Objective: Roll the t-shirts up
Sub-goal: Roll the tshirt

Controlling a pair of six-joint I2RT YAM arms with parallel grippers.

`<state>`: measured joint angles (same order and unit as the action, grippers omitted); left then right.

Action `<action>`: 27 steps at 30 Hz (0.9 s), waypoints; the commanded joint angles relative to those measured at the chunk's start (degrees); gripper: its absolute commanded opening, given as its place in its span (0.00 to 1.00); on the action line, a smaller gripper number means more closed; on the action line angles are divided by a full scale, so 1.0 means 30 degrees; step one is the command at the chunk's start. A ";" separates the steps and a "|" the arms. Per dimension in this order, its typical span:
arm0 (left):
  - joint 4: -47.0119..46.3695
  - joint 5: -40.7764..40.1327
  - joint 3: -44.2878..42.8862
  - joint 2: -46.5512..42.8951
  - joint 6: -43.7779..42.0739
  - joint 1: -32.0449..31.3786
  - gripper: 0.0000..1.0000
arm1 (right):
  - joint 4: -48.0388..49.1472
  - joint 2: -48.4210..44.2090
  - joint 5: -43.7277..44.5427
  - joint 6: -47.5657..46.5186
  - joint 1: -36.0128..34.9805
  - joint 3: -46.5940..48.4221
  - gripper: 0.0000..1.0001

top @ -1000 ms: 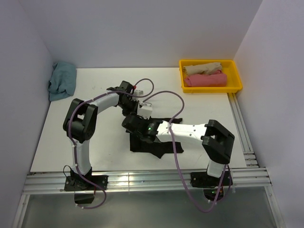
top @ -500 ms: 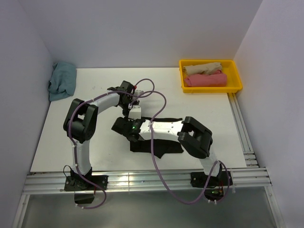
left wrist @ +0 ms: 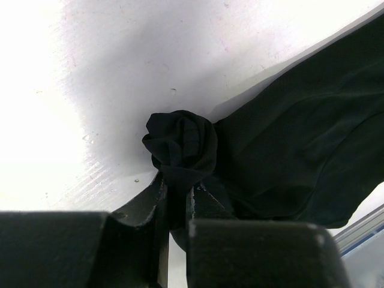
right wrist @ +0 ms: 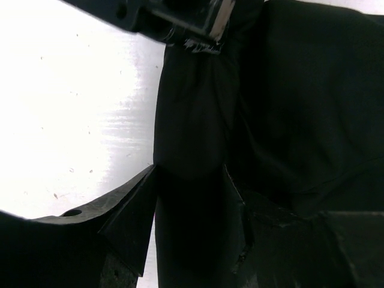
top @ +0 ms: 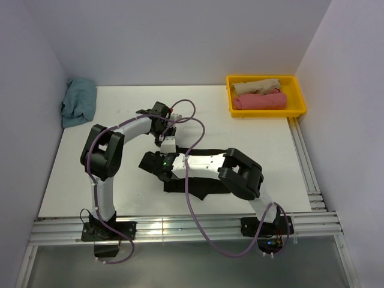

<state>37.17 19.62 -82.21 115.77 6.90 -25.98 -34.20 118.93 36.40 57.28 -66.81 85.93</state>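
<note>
The black t-shirt [top: 204,183] lies in the middle of the table, its left edge rolled into a thick tube. In the left wrist view the tube's coiled end [left wrist: 180,141] bulges just beyond my left gripper [left wrist: 177,192], which is shut on the cloth. My right gripper [right wrist: 191,180] straddles the tube [right wrist: 192,114] further along, a finger pressed against each side. The left gripper's fingertips [right wrist: 201,33] show at the top of that view. From above, the left gripper [top: 163,139] and the right gripper [top: 149,162] sit close together at the shirt's left edge.
A yellow bin [top: 298,109] at the back right holds a rolled beige shirt [top: 255,86] and a rolled pink shirt [top: 259,101]. A dusty-blue shirt [top: 78,101] lies crumpled at the back left corner. Walls enclose three sides of the table.
My right arm has folded in and its gripper has come down toward the shirt, narrowing onto the rolled edge. The left gripper has stayed nearly in place, still on the roll's end.
</note>
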 commanded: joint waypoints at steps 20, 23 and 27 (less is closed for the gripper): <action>0.0589 0.2596 -0.1921 -0.1174 -0.1361 0.0952 0.75 | 1.1332 -0.4720 -0.5802 0.2585 0.1407 -0.9886 0.12; 0.0648 0.3976 -0.1834 -0.1439 -0.1653 0.1508 0.75 | 1.5927 -0.5572 -0.7588 0.3727 0.2373 -1.3079 0.11; 0.0356 0.5411 -0.1132 -0.1557 -0.1917 0.2037 0.77 | 2.1874 -0.5457 -0.9785 0.5891 0.3633 -1.7271 0.11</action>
<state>38.83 29.34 -85.84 114.74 3.14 -21.02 21.37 100.95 14.66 69.63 -57.93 41.54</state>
